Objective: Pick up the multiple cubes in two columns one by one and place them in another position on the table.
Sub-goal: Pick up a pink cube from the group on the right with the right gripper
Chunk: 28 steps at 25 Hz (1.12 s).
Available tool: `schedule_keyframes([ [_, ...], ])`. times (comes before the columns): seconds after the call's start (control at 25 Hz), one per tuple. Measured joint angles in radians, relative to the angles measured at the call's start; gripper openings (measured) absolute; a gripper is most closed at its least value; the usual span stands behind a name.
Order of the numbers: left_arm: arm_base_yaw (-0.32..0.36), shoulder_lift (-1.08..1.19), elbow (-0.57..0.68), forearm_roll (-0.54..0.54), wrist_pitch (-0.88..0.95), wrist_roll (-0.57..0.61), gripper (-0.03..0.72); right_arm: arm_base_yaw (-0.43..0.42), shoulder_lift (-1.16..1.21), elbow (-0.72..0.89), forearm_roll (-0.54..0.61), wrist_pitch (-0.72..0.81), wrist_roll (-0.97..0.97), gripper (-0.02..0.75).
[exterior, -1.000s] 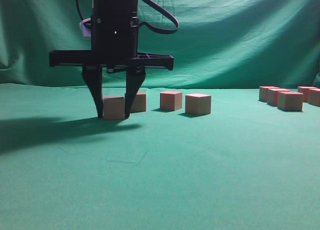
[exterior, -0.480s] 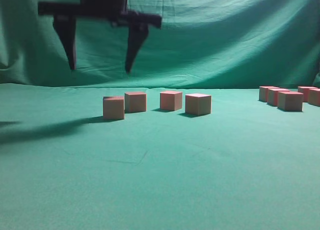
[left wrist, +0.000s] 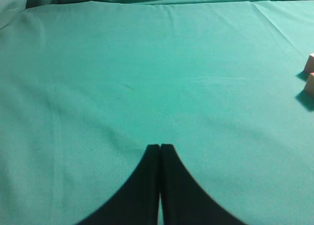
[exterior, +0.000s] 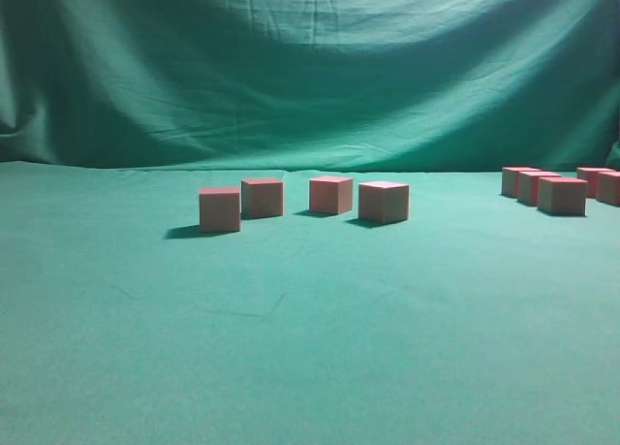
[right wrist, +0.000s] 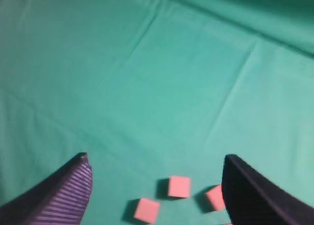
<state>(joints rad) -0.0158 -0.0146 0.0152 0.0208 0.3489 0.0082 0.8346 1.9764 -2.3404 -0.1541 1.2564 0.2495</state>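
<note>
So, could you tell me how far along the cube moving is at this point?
Four cubes sit in a row mid-table, apparently already placed. Nothing is in hand: the right gripper hangs open and empty high above them, and the left gripper is shut. About five cubes at the far right seem left to move.

Four cubes (exterior: pixel 302 202) in a row mid-table (exterior: pixel 310 348), more cubes clustered far right

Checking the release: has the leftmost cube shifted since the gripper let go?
No. The leftmost cube sits where it was, just left of its neighbour.

Low table-level view — wrists overhead
</note>
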Motion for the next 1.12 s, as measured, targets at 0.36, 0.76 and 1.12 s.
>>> schedule_keyframes([
  [0.36,0.0,0.0,0.0,0.0,0.0,0.0,0.0,-0.266,-0.281,0.35,-0.021,0.007,-0.01,0.555],
  [0.76,0.0,0.0,0.0,0.0,0.0,0.0,0.0,-0.506,-0.328,0.811,0.004,-0.105,-0.016,0.555],
  [1.12,0.0,0.0,0.0,0.0,0.0,0.0,0.0,-0.563,-0.202,0.956,0.059,-0.299,-0.018,0.555],
])
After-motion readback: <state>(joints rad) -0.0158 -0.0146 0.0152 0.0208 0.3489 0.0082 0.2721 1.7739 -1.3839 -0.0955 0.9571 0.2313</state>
